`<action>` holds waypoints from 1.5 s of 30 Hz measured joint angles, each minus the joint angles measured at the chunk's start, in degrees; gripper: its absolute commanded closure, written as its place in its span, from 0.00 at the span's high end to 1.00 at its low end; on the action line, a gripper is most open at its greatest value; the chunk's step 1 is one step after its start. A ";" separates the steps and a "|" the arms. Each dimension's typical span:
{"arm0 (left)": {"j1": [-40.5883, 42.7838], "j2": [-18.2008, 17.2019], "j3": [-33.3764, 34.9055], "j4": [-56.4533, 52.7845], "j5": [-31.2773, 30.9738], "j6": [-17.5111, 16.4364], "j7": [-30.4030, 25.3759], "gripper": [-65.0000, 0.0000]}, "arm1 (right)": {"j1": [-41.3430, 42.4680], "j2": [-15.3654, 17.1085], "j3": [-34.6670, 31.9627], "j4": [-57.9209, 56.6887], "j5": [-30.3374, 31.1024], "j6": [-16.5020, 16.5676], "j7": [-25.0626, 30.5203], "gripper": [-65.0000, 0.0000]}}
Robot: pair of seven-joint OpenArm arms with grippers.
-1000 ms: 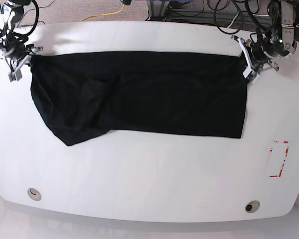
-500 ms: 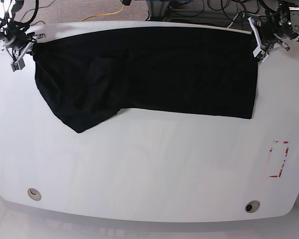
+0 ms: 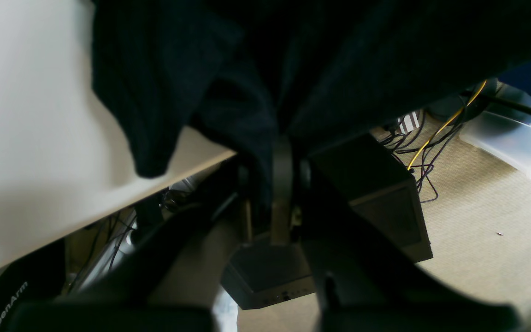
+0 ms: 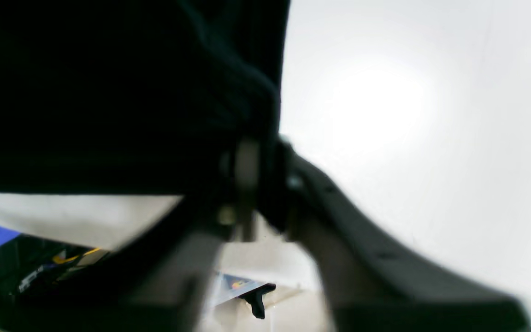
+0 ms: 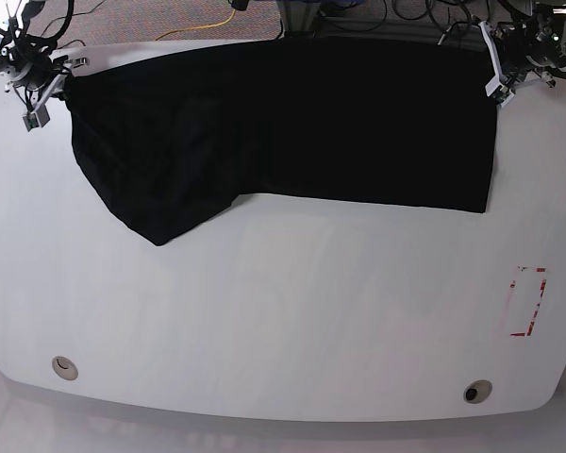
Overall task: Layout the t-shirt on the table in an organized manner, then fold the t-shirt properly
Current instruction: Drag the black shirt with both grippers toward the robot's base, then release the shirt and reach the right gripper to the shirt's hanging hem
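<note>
The black t-shirt (image 5: 292, 127) lies spread across the far half of the white worktop (image 5: 283, 321), its far hem hanging past the back edge and one corner drooping into a point near the middle-left. The left hand (image 5: 499, 83) is clamped on one far corner of the cloth, the right hand (image 5: 40, 102) on the other; both wrist views show fabric pinched between the fingers. To lay it out well, I judge both hands should keep even tension and draw the cloth toward the near side, so the slack left corner flattens before release.
</note>
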 measured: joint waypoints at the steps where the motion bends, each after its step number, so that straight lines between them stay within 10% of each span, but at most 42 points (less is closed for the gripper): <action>1: -0.11 -0.04 -0.04 0.00 0.33 0.04 0.57 0.28 | -0.22 -0.02 0.00 0.48 -0.20 -0.02 -0.24 0.41; 9: -1.97 -0.04 -0.48 -0.24 2.38 0.44 3.76 0.49 | -1.62 -1.49 0.20 3.74 -1.84 -0.74 -1.27 0.74; 45: -15.85 -7.34 -0.35 -0.35 1.31 0.28 4.57 0.48 | 8.37 -2.10 4.90 17.94 -3.08 -0.68 -19.52 0.76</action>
